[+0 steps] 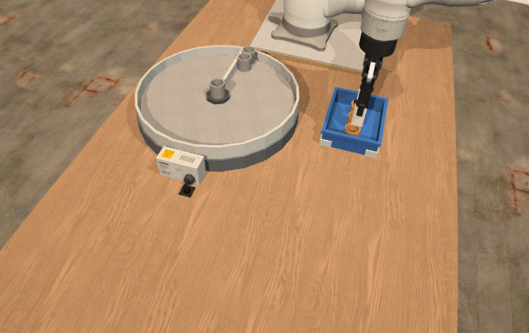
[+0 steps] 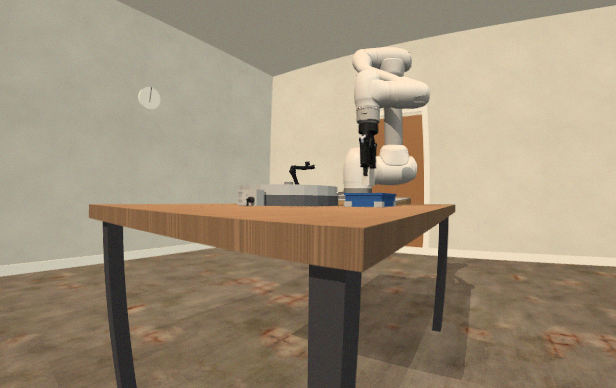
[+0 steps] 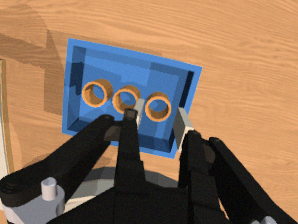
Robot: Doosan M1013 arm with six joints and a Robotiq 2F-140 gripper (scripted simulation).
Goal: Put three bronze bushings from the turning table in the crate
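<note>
Nearest us in the top view, the bare wooden desk point(image 1: 244, 240) runs back to a small white control box point(image 1: 180, 164) against the front wall of the turning table point(image 1: 154, 129).

On the turning table we count three grey bushings: one at the hub point(image 1: 217, 88), two close together near the far rim point(image 1: 244, 63) point(image 1: 249, 51) (the pair sits at the end of a pale radial arm).

To the right, well apart from the turning table, stands the blue crate point(image 1: 343, 143). From the wrist view we see three bronze bushings in a row inside it, upright with bores facing up: left point(image 3: 97, 94), middle point(image 3: 125, 100), right point(image 3: 158, 107).

The gripper point(image 3: 156, 120) hangs above the crate, over the right bushing. Its fingers stand partly parted with nothing between them; the bushing sits lower down, free of them.

Farthest back, the white arm point(image 1: 383, 17) rises from a grey base plate point(image 1: 265, 45).
</note>
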